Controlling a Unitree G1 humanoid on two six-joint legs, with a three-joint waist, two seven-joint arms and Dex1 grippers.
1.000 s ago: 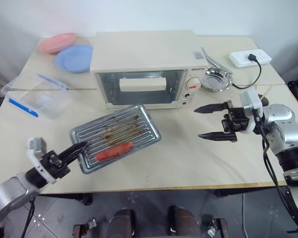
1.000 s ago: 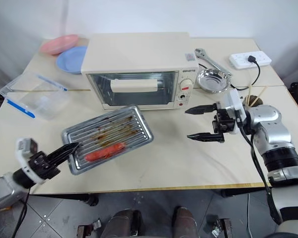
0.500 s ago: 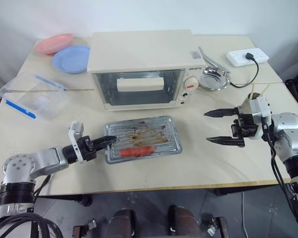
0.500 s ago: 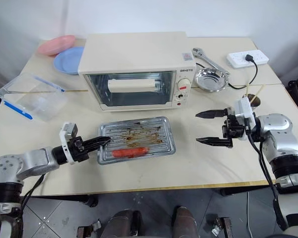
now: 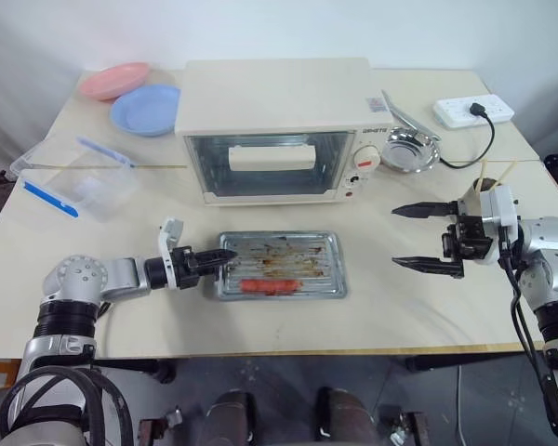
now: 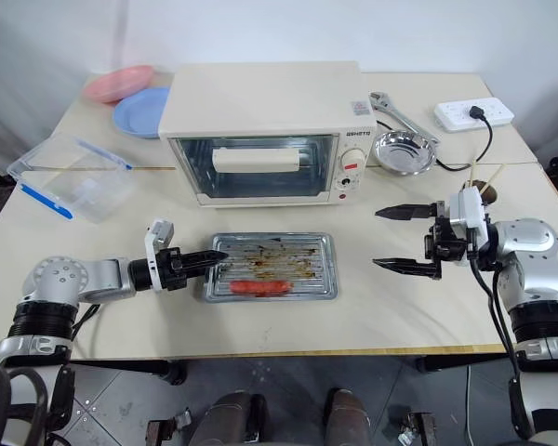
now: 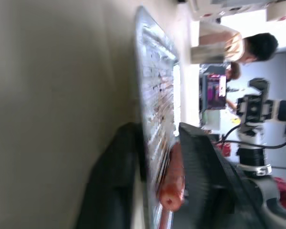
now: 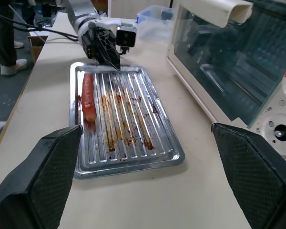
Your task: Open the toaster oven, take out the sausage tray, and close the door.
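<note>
Two grippers over one cream table (image 5: 372, 311). Sausage tray (image 5: 281, 277) lies flat near table's front edge, just in front of toaster oven (image 5: 279, 125), one red sausage (image 5: 265, 285) along its near side, brown grease streaks on ribs. Left gripper (image 5: 225, 257) at tray's left short edge, fingers straddling the rim in left wrist view, one finger (image 7: 200, 162) above, one below; jaws part-way apart, can't tell if they still pinch the rim or just sit around it. Wrist view blurred, tray seen edge-on, sausage end (image 7: 170, 198) only partly clear. Right gripper (image 5: 426, 236) hangs above table's right side, well apart from tray, fingers spread wide, nothing between them. Oven sits mid-table toward back edge; door (image 5: 268, 165) shut, cream bar handle (image 5: 272, 157) across glass; interior dim through glass, rack only faintly made out in right wrist view. Knobs (image 5: 365, 161) at oven's right front, markings too small to read. Small steel bowl (image 5: 409, 150) just right of oven, wrench (image 6: 400, 113) behind it, partly hidden by oven in left eye view. Power strip (image 5: 473, 111) at back right corner w/ black cord. Pink plate (image 5: 114, 80) and blue plate (image 5: 147, 96) overlapping at back left corner. Clear lidded box (image 5: 71, 181) w/ blue clips near left edge. Chopsticks (image 5: 484, 173) at right edge, lower ends hidden behind right arm.
</note>
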